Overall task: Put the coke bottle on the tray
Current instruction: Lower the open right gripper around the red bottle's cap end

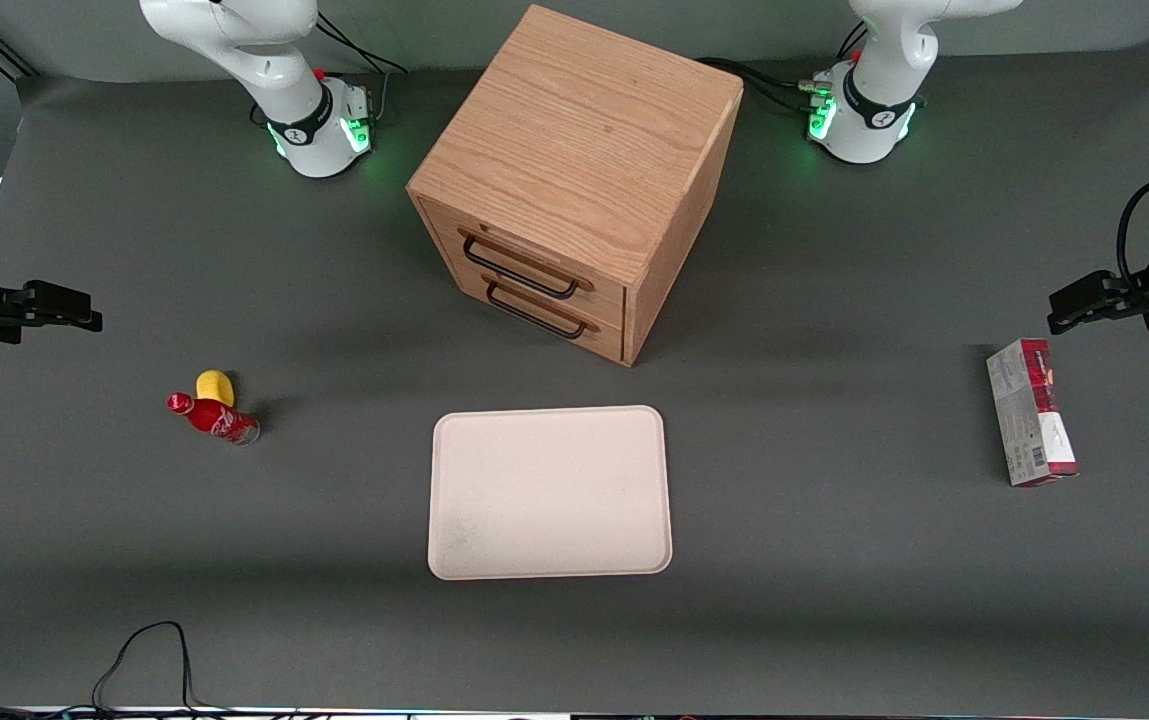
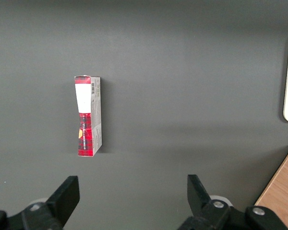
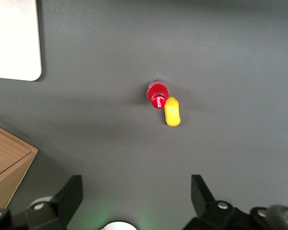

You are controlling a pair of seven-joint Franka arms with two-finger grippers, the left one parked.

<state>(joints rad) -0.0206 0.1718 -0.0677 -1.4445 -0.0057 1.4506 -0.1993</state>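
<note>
I see the tray (image 1: 550, 492) nearest the front camera, bare. Farther back, toward the working arm's end, the bottle (image 1: 215, 418) lies on its side on the table, touching a yellow object (image 1: 215, 386). My gripper (image 3: 137, 194) hangs high above them, jaws wide open. The cabinet (image 1: 574, 180) sits farthest.

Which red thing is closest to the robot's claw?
The coke bottle, beside the yellow object, is nearest the open gripper. The red carton lies toward the parked arm's end.
</note>
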